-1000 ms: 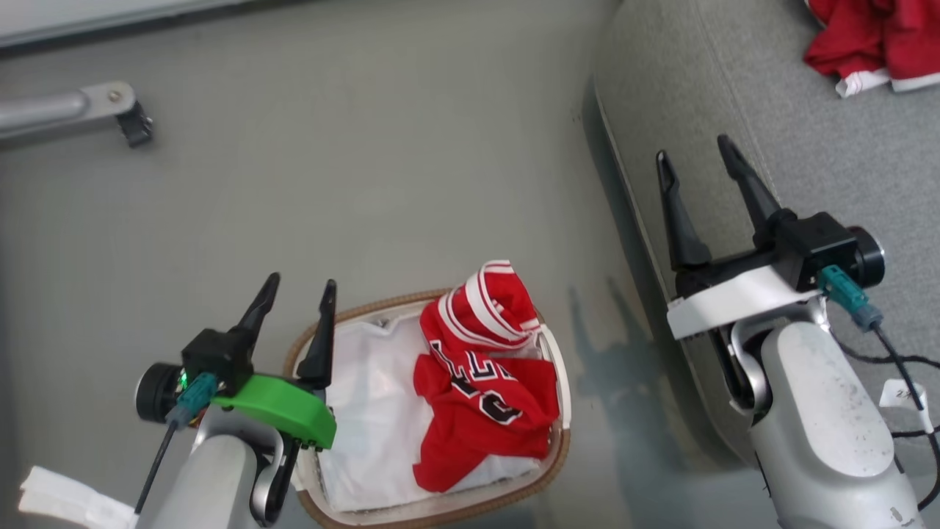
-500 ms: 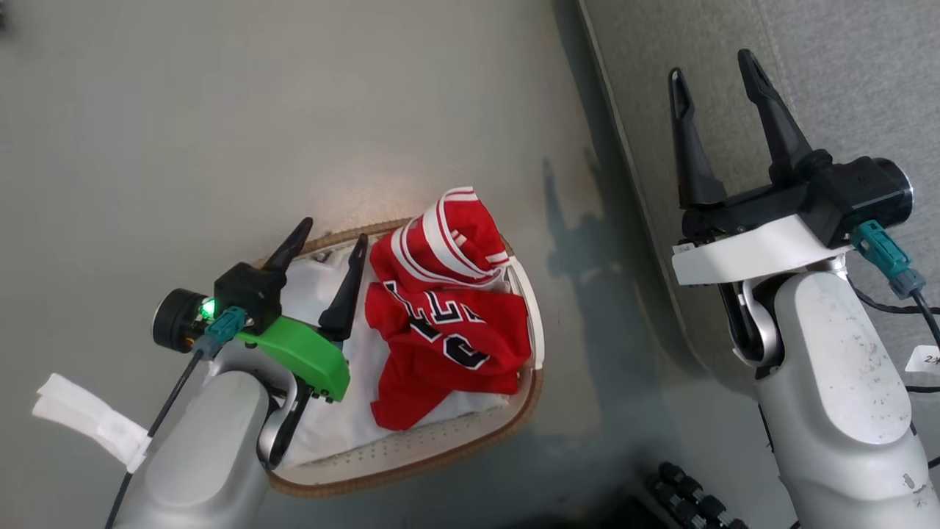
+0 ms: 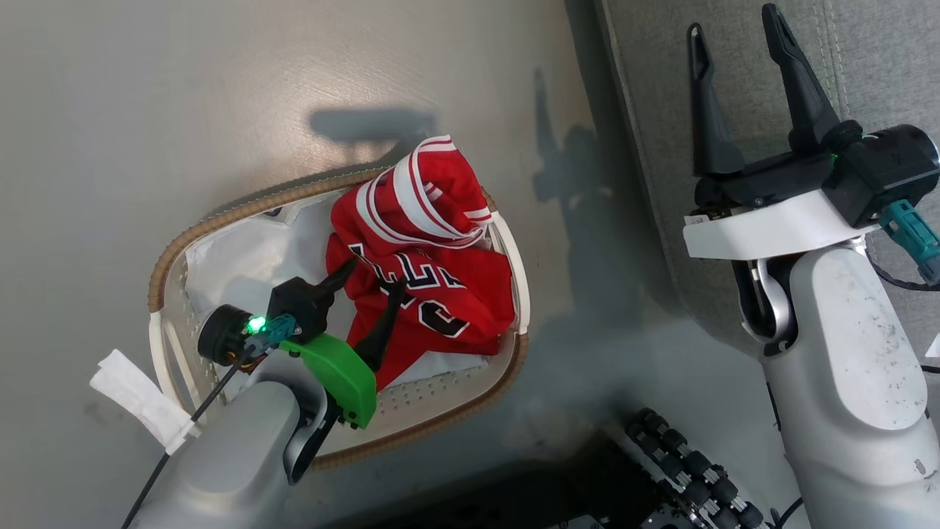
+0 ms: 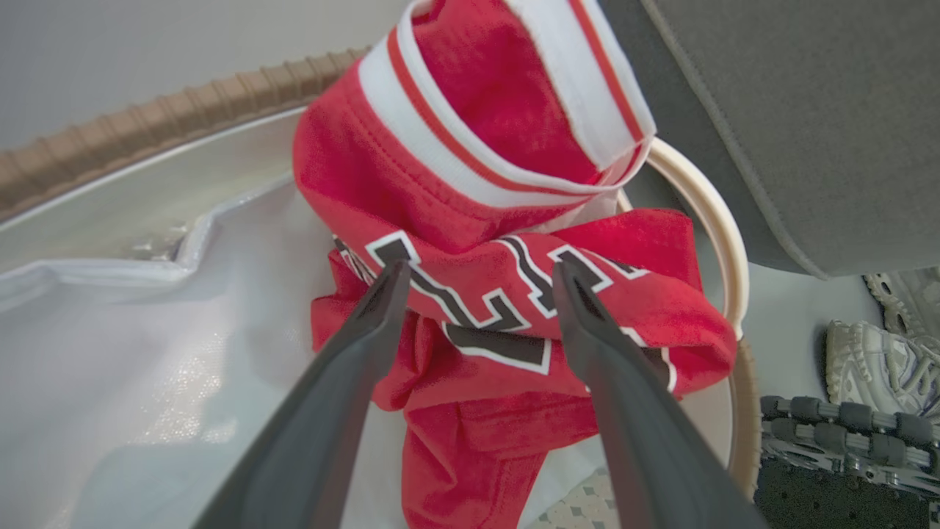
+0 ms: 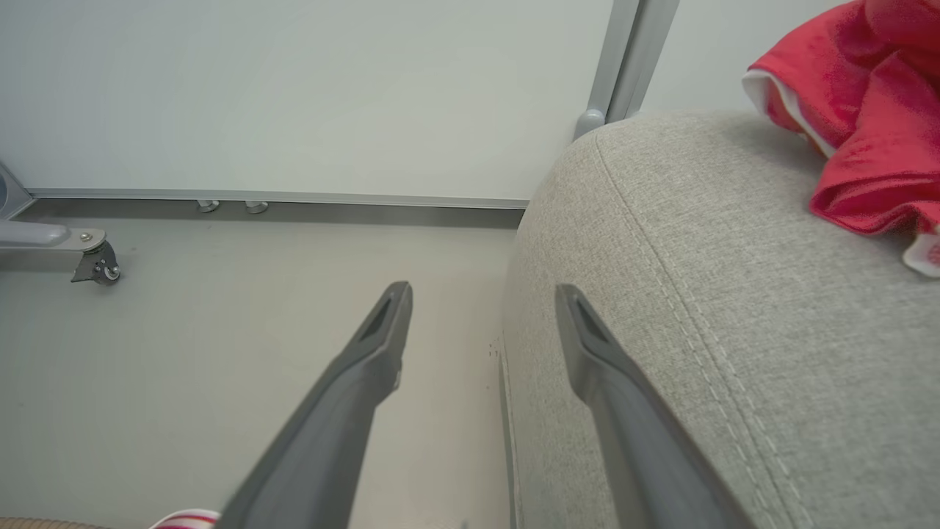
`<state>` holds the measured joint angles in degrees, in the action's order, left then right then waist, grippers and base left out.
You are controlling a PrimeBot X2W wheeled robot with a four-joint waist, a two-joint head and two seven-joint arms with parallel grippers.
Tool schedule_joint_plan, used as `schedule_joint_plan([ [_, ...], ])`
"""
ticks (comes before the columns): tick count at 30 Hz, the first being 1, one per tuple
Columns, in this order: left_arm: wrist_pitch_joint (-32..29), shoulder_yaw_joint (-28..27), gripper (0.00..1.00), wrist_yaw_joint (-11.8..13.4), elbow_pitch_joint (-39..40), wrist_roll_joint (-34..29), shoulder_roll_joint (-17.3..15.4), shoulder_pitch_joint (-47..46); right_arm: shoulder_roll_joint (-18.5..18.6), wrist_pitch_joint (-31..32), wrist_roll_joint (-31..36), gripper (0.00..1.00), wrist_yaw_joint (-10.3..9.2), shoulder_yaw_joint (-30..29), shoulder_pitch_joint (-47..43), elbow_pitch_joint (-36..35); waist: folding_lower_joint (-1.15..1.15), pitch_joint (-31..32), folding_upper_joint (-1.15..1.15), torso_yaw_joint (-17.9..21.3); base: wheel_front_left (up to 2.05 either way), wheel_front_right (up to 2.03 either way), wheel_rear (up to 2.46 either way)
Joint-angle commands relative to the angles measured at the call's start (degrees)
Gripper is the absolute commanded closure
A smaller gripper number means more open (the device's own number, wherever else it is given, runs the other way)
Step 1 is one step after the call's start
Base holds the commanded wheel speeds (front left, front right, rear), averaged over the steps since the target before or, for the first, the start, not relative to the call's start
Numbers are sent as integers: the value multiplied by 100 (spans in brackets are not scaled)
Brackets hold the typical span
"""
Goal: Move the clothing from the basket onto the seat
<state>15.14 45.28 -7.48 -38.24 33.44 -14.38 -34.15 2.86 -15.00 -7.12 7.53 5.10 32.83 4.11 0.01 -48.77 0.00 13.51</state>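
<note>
The clothing, a crumpled red jersey (image 3: 433, 242) with white-striped trim and dark letters, lies in the right half of the white basket (image 3: 165, 264) on a white sheet (image 3: 242, 257). My left gripper (image 3: 376, 278) reaches into the basket, open, its two fingertips on either side of the lettered fold (image 4: 477, 286); whether they touch the cloth I cannot tell. My right gripper (image 3: 732, 20) hangs open and empty over the left edge of the grey seat (image 3: 874, 66). In the right wrist view another red garment (image 5: 874, 110) lies on the seat (image 5: 734, 308).
Grey floor surrounds the basket. The robot's dark base with black rollers (image 3: 683, 470) sits by the basket's near right. A pale shoe (image 4: 881, 360) shows by the seat's foot. A metal leg with a caster (image 5: 92, 261) stands near the far wall.
The head camera has tilted down, shifting the whole picture. My left gripper has gone from beside the basket's left rim into the basket, onto the jersey. The right gripper stays open.
</note>
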Motion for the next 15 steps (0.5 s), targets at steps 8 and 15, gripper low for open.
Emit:
schedule_joint_plan([
  [8, -1, 687, 0, -2, -401, 436, 12, -467, 12, -27, -24, 0, -8, -7, 157, -126, -1, -486, 0, 107, 0, 0, 0],
  [15, -2, 1019, 0, -2, -584, 711, 85, -747, 12, -27, 53, 0, -8, -99, 55, -215, -1, -617, 0, 81, 0, 0, 0],
])
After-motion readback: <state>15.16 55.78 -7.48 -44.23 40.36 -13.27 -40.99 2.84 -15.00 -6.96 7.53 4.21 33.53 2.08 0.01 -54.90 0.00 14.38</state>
